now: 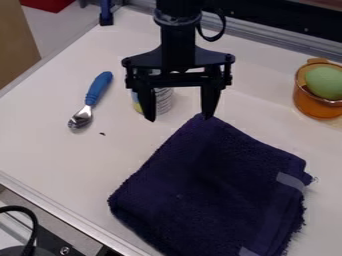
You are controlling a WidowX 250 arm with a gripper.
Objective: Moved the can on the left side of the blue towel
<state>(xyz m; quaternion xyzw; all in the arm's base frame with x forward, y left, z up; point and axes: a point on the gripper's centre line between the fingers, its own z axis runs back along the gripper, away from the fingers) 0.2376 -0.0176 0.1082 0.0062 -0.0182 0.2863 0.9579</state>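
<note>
Your tool [179, 119] hangs over the worktop [60, 155], fingers spread apart, one partly hiding the can [163, 100] from you. The can is near the far corner of the blue towel [214, 185]. You have the blue-handled utensil [99, 89] towards the worktop's left edge and an orange cup [314, 106], holding something green [325, 82], near its far edge.

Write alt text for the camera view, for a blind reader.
An open pincer hangs over a white table, partly hiding a can near the far corner of a dark blue towel. A blue-handled utensil lies at left; an orange cup holding a green oval object is at right.
</note>
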